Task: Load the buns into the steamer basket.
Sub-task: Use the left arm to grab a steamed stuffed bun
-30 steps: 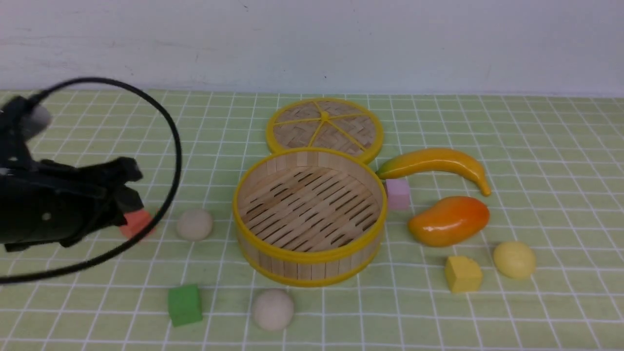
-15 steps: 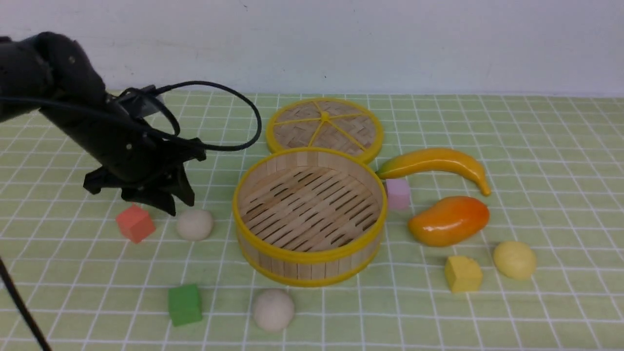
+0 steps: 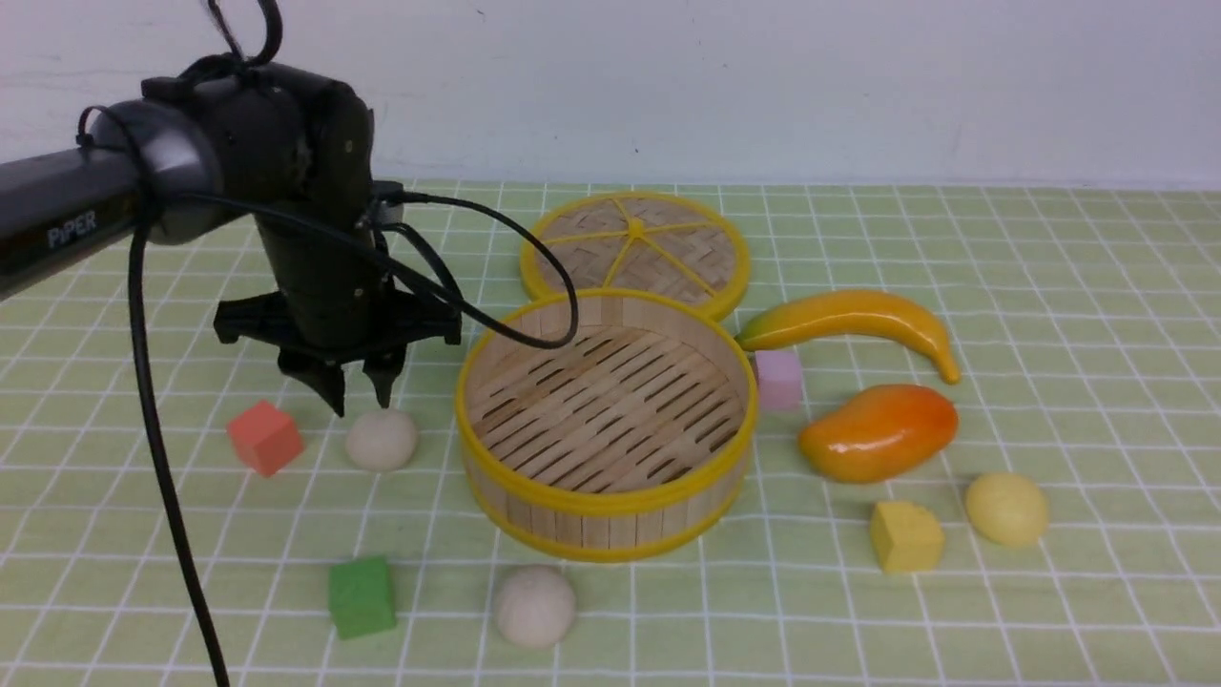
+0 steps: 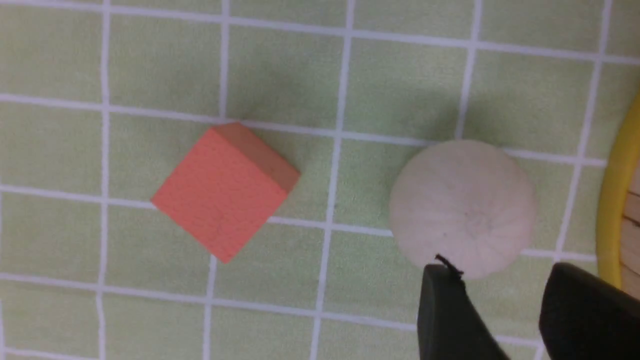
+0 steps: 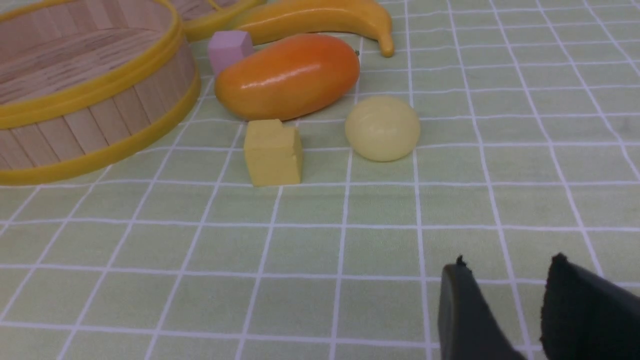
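Left jaws parted and empty above the smooth cream round bun (image 3: 382,440).
I see it on the worktop (image 3: 1049,286), just left of the round bamboo steamer basket (image 3: 607,496) and just below the tips; right jaws parted, well apart.

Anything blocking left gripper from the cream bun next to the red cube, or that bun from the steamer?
Nothing visible. Left gripper hangs close over the bun, jaws apart; bare cloth lies between bun and steamer basket.
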You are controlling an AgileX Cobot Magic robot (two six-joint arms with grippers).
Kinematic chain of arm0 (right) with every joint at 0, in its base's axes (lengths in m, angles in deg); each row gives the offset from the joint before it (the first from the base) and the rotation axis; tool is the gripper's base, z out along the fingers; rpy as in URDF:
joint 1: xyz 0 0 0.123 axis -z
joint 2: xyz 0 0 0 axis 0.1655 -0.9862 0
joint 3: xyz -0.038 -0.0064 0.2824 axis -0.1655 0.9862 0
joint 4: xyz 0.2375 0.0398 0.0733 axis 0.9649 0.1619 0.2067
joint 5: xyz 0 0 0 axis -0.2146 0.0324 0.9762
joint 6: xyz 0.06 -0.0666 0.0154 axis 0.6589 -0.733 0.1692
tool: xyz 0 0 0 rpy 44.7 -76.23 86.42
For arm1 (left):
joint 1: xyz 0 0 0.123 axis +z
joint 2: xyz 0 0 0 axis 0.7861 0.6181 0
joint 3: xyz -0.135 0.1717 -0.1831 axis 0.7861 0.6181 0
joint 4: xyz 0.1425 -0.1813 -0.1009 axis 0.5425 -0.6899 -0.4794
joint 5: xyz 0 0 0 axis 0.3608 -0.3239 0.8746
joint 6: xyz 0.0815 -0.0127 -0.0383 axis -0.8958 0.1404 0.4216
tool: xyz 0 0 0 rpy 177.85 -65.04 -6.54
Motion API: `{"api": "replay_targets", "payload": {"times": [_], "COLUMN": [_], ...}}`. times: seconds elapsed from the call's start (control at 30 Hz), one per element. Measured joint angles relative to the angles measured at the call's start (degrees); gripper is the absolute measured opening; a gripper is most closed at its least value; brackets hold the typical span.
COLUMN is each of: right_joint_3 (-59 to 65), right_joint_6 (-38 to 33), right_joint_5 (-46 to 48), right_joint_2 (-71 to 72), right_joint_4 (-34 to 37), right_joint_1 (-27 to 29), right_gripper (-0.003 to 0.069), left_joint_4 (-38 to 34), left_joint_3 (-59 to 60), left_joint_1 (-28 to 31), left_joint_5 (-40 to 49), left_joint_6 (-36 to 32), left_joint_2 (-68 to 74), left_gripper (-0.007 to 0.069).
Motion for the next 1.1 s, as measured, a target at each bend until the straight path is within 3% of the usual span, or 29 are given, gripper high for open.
{"api": "replay_targets", "payload": {"times": [0.53,1.0,1.1], "right_joint_3": [0.0,0.0,0.0], "right_joint_6": [0.0,0.0,0.0], "right_joint_5": [0.0,0.0,0.0], "right_joint_2": [0.0,0.0,0.0], "right_joint_4": [0.0,0.0,0.0], "right_joint_1": [0.0,0.0,0.0], "right_gripper": [0.024,0.024,0.024], "left_joint_4": [0.88,1.06,0.56], "left_joint_3": [-0.06,-0.06,-0.06], "left_joint_1": [0.0,0.0,0.0], "left_joint_5": [-4.08,-3.68,-3.06], "left_joint_6": [0.76,-0.38,-1.64], "left_joint_2": [3.89,5.51,5.51], "left_gripper": [0.0256,0.0149,0.0087]}}
